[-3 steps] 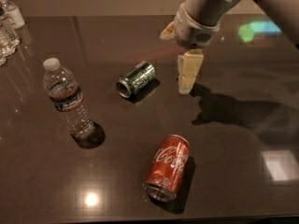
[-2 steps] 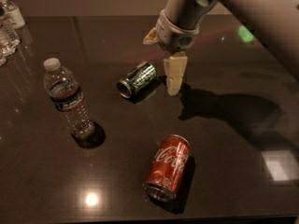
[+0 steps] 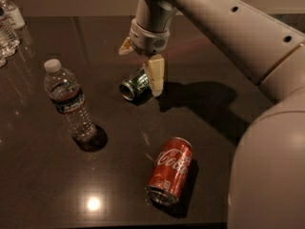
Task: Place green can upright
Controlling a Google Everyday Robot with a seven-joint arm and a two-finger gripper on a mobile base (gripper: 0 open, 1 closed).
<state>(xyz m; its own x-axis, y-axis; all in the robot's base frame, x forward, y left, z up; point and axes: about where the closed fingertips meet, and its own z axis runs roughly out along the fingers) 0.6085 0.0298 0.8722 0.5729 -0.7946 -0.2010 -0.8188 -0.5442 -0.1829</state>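
Where the table meets the left edge, bottles are cut off; a water bottle stands upright with room around it; the green can lies sideways mid-table, partly hidden behind one finger of the gripper, spread open above it; a red can lies nearer; the arm blocks the right.

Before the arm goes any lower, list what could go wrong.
1. The green can lies on its side right under the end effector; an off-centre touch could roll it across the smooth table.
2. Rolling left, it might knock the upright water bottle.
3. The end effector hides part of the can, so contact is hard to judge.
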